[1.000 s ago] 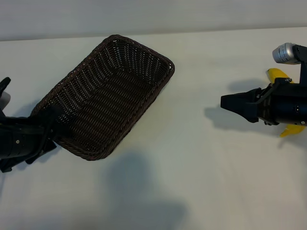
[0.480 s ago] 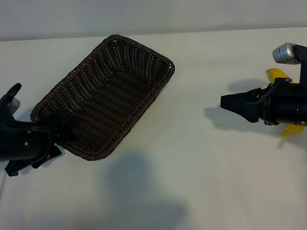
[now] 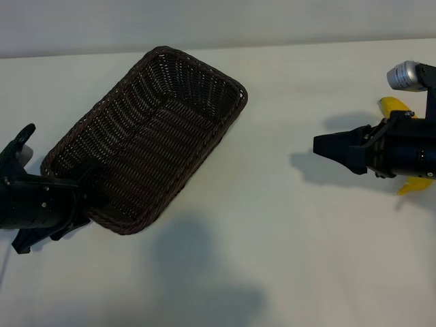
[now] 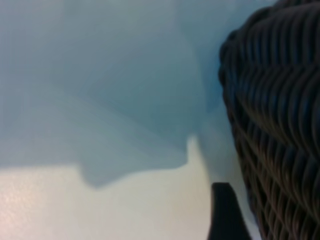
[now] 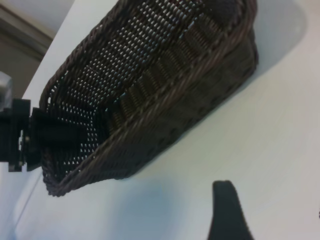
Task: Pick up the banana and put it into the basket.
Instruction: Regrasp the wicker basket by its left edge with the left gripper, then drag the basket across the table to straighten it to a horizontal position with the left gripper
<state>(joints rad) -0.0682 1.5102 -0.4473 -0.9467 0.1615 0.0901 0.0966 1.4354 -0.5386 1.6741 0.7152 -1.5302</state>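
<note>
The dark brown wicker basket [image 3: 150,136] lies slantwise on the white table, empty. My left gripper [image 3: 85,187] is at its near-left short end, open, with the end wall between the jaws. One black finger [image 4: 225,215] stands just outside the wall [image 4: 280,115], a thin strip of table between them. Through the weave in the right wrist view, the left gripper's dark body [image 5: 30,135] shows at that same end of the basket [image 5: 165,115]. The yellow banana [image 3: 394,106] lies at the far right, mostly hidden under my right arm. My right gripper [image 3: 317,144] points toward the basket, open and empty.
Bare white tabletop [image 3: 272,225] lies between the basket and the right gripper. A pale wall [image 3: 204,20] runs along the table's far edge. A silver cylinder [image 3: 403,75] sits on the right arm above the banana.
My left gripper has moved in along the basket's short end, and that end of the basket has shifted slightly down-left. The right arm and banana have not moved.
</note>
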